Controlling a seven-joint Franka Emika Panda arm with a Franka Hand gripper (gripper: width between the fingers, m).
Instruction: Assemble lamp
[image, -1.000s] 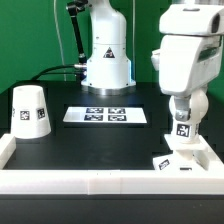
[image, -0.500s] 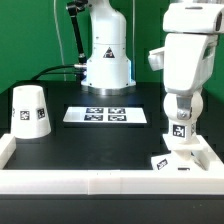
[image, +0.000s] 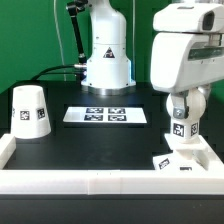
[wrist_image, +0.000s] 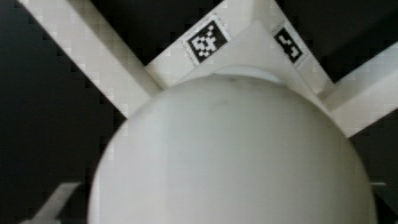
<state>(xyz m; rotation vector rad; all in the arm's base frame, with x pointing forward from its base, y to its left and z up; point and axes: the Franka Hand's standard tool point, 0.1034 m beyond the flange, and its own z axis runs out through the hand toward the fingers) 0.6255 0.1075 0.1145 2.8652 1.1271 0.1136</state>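
My gripper (image: 181, 118) is at the exterior view's right, shut on the white bulb (image: 183, 142) above its tagged neck. It holds the bulb upright right over the small square base (image: 170, 163), which lies in the front right corner; whether they touch I cannot tell. In the wrist view the bulb (wrist_image: 214, 150) fills most of the picture, and the tagged base (wrist_image: 222, 50) shows beyond it. The tapered shade (image: 29, 111) stands mouth down at the exterior view's left, far from the gripper.
The marker board (image: 105, 115) lies flat in the middle of the black table. A raised white rim (image: 90, 182) runs along the front and sides. The arm's white pedestal (image: 107, 55) stands at the back with cables beside it.
The arm's wrist housing has turned slightly. The bulb stays in the gripper over the base. The shade has not moved.
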